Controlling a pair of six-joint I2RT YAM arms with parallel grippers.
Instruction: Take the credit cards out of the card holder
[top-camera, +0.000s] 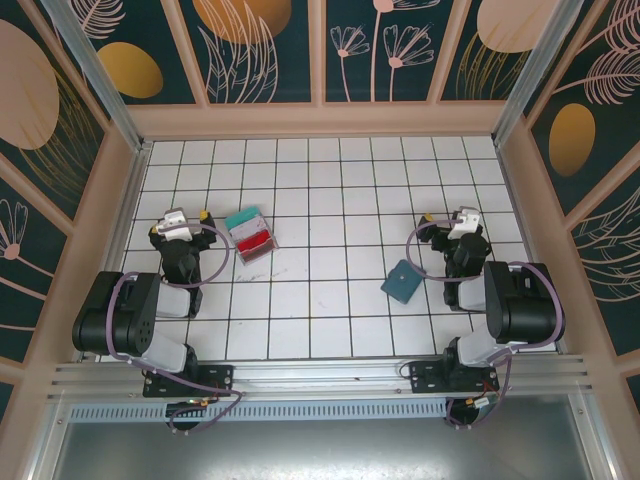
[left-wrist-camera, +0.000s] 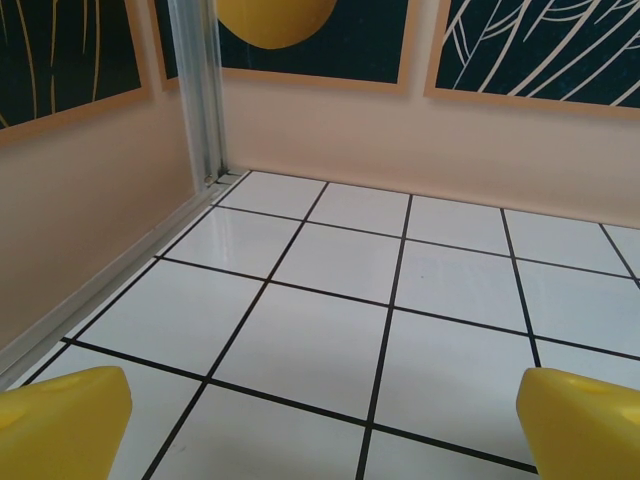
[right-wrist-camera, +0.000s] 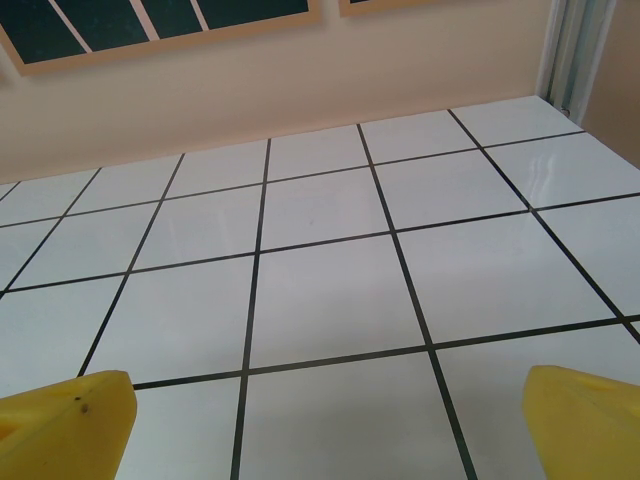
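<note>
Your left pincer (top-camera: 181, 221) and right pincer (top-camera: 458, 219) stand wide, empty; a clear box with red and teal things stands beside the left one on the surface (top-camera: 320, 190); the holder (top-camera: 405, 282) lies closed near the right; cards likely thin, stiff, slick; pinch an edge.

Clear box with red and teal things; dark teal card holder (top-camera: 403, 282); white-tiled table (top-camera: 330, 180), black grid lines.

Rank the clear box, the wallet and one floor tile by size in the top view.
1. Clear box: it covers the most area.
2. Wallet and a tile: these look about alike, so they are not ranked.
</note>
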